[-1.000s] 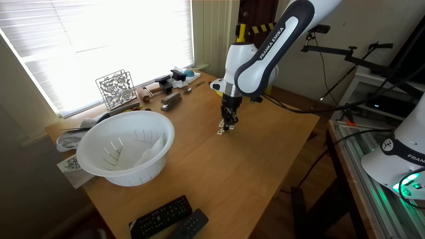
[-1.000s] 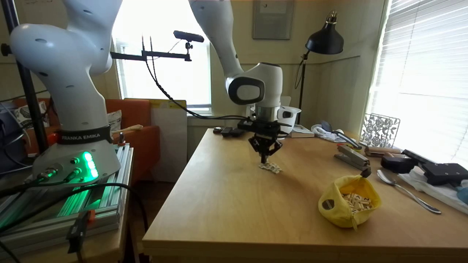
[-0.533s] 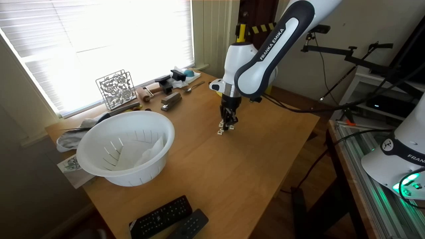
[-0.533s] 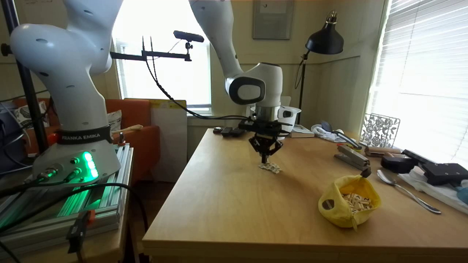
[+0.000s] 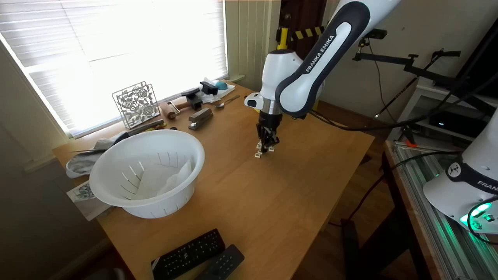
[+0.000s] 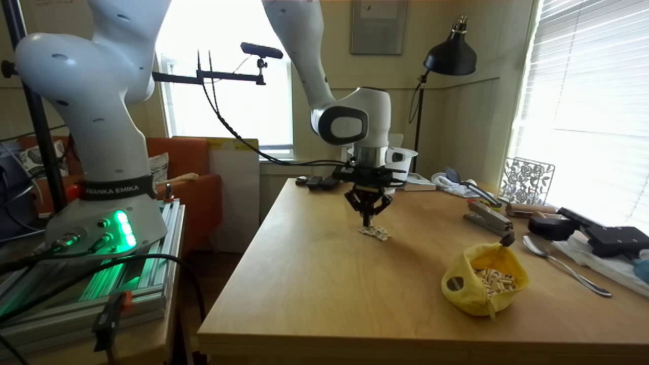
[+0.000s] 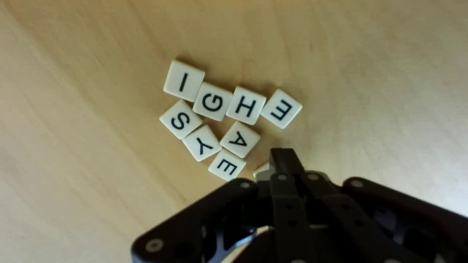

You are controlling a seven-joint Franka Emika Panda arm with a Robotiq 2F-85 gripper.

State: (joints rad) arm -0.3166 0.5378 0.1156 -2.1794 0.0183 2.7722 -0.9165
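Note:
My gripper (image 7: 287,155) points down, low over the wooden table (image 5: 291,186), with its dark fingers pressed together and nothing visible between them. Several white letter tiles lie face up in a cluster in the wrist view: the I tile (image 7: 184,81), G tile (image 7: 212,102), H tile (image 7: 245,106), S tile (image 7: 180,119), Y tile (image 7: 202,143), A tile (image 7: 240,139) and two E tiles (image 7: 281,109). Another tile (image 7: 260,170) is mostly hidden behind the fingertips; whether they touch it I cannot tell. In both exterior views the fingertips stand right at the cluster.
A yellow bag (image 6: 469,296) of tiles sits near a table edge, with a spoon (image 6: 568,268) beside it. A stapler (image 5: 200,118), a white slotted basket (image 5: 163,208) and a black remote (image 5: 190,252) also stand on the table. A metal rose holder (image 5: 136,104) is by the window.
The arm and gripper have shifted only very slightly, staying over the same spot. The tiles look unmoved, and the fingers have remained together.

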